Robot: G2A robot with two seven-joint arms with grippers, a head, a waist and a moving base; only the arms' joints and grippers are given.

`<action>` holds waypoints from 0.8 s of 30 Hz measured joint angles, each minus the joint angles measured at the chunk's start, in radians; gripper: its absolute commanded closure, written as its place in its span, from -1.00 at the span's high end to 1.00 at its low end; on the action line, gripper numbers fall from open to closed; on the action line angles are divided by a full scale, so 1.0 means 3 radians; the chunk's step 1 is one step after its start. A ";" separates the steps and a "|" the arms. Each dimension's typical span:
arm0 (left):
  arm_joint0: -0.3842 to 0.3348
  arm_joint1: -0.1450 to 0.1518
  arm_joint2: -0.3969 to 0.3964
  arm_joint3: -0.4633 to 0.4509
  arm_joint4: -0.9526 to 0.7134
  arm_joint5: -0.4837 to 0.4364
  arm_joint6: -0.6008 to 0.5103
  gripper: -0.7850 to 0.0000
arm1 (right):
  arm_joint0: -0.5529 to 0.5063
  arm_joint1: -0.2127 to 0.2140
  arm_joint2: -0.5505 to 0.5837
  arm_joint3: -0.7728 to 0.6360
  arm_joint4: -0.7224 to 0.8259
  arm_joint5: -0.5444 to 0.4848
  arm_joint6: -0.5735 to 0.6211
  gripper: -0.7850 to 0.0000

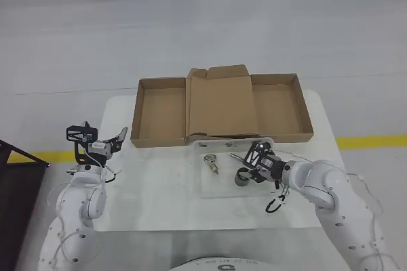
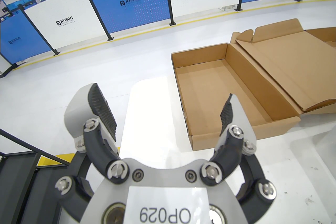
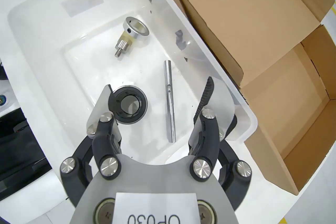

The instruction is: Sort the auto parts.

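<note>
White table (image 1: 156,203): cardboard box (image 1: 224,101) at 12 o'clock, clear tray (image 3: 86,57) at centre. Tray holds metal rod (image 3: 169,101), black ring (image 3: 130,105) and collared stud (image 3: 131,32). Right gripper (image 3: 159,85), jaws apart, above rod and ring. Left gripper (image 2: 162,92), jaws apart, at 9 o'clock edge.

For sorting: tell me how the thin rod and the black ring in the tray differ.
The steel rod is long, thin and bare silver; the black ring is short, round and hollow. The rod lies flat; the ring sits bore up. Both rest in the white tray, apart.
</note>
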 measured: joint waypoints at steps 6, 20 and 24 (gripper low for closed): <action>0.0000 0.0000 0.0000 0.0000 0.0000 0.0000 0.0000 1.00 | 0.0014 0.0024 0.0010 0.0064 0.0069 -0.0035 0.0071 0.72; 0.0000 0.0000 0.0000 0.0000 0.0000 0.0000 0.0000 1.00 | 0.0290 0.0038 -0.0248 0.0255 0.0122 0.0125 0.0437 -0.09; 0.0000 0.0000 0.0000 0.0000 0.0000 0.0000 0.0000 1.00 | 0.0325 0.0044 -0.0301 0.0279 0.0117 0.0149 0.0504 -0.11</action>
